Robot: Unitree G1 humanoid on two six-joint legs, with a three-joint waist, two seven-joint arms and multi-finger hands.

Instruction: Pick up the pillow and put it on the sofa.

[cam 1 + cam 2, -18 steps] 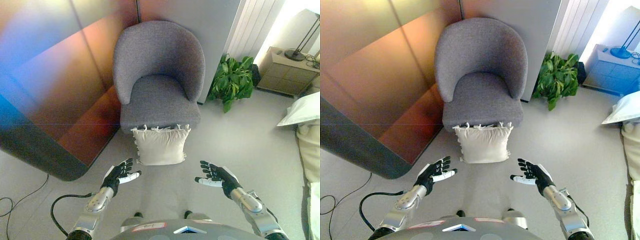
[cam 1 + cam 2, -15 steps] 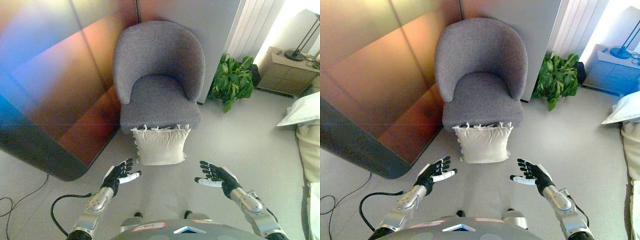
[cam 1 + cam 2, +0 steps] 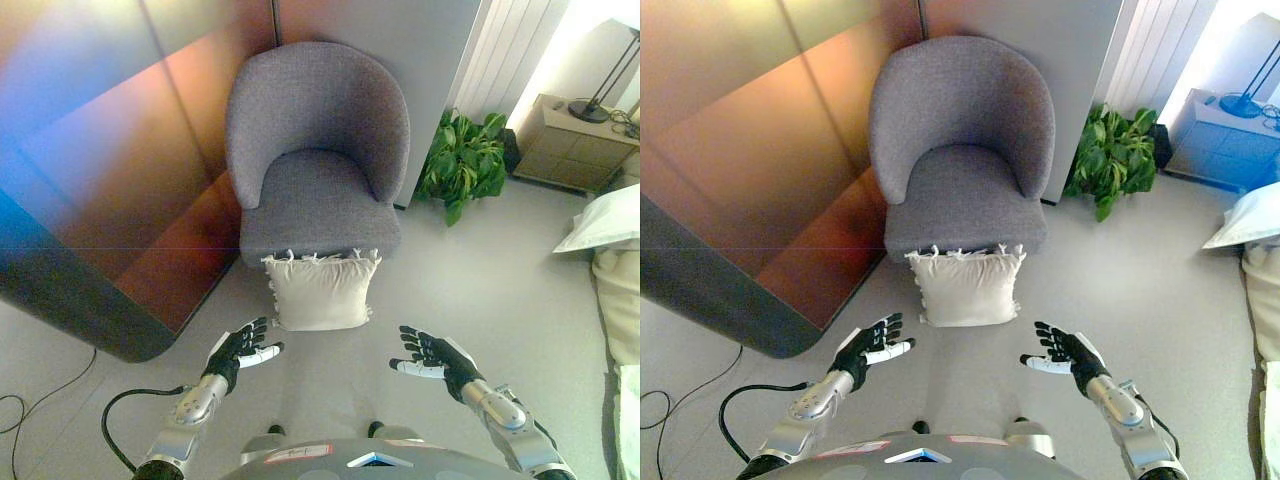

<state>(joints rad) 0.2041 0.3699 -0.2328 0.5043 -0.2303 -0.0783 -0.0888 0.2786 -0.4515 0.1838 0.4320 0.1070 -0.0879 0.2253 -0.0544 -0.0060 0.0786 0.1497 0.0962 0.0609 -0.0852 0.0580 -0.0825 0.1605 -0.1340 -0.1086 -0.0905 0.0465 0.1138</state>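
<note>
Both open hands, left hand [image 3: 240, 349] and right hand [image 3: 428, 356], hovered at lower centre below the cream pillow [image 3: 321, 290] leaning on the grey armchair [image 3: 318, 150]; an uneven squeeze risked it slipping.

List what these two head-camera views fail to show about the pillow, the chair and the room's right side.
- Pillow: its back, hidden by its own front in both views.
- Grey chair: its legs and front base, hidden by the seat and pillow.
- White bedding: cut off by the right edge.
- Lamp on the cabinet: top cut off, washed out by glare.
</note>
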